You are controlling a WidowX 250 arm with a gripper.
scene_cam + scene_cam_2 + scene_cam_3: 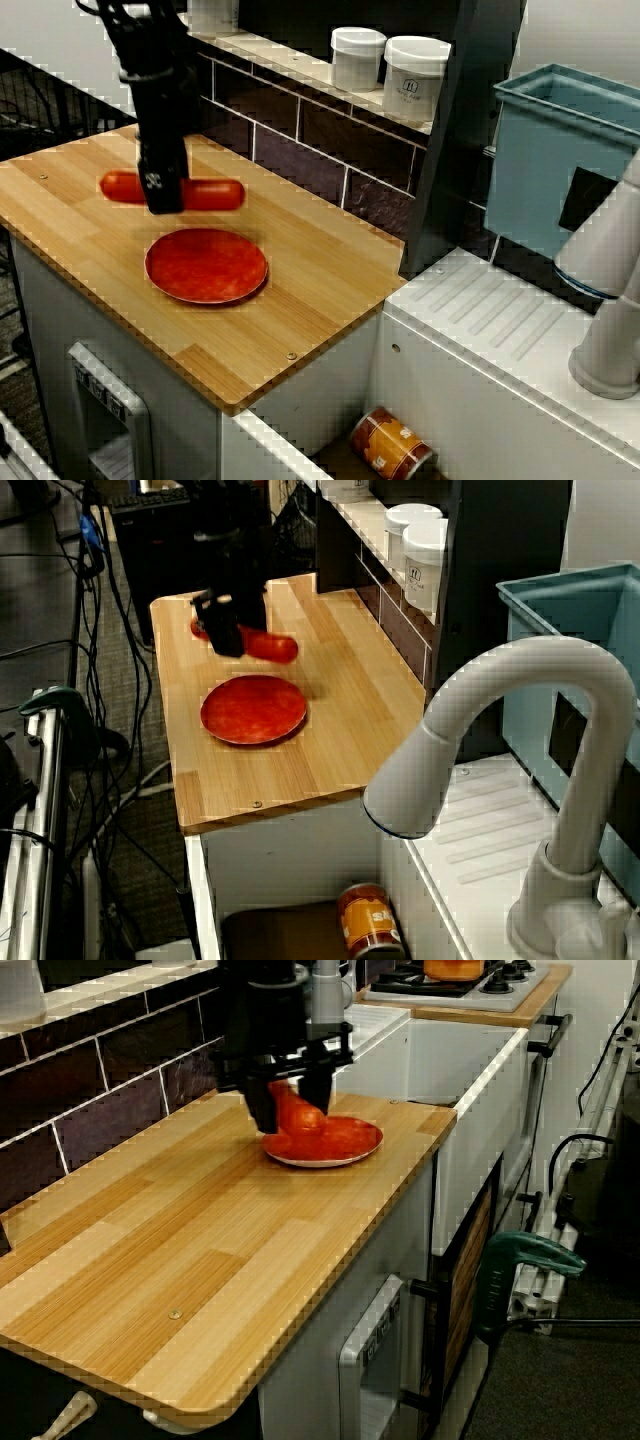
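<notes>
At the far left of the wooden counter (320,290), the black gripper (163,196) is clamped across the middle of a red sausage (215,194), which sticks out level on both sides and seems to hang a little above the board, though its height is hard to judge. Just near and right of it lies the orange-red plate (206,266), flat and bare. In the view along the counter, the sausage (297,1116) overlaps the plate's rim (352,1150). The sausage is smooth and round and is pinched at one narrow band, so I judge that it could swivel or slip out of the grip. If it dropped, it would likely roll, and a low pass could clip the plate's rim and push it. Open board lies near and right of the plate, but the near edge and the right edge are bare drops. Below the right edge, a can (390,446) lies in the gap. On the far side, the tiled wall (320,140) and its ledge of white jars (415,80) close off that direction. Farther right stand the blue bin (560,170) and the faucet (612,300).
</notes>
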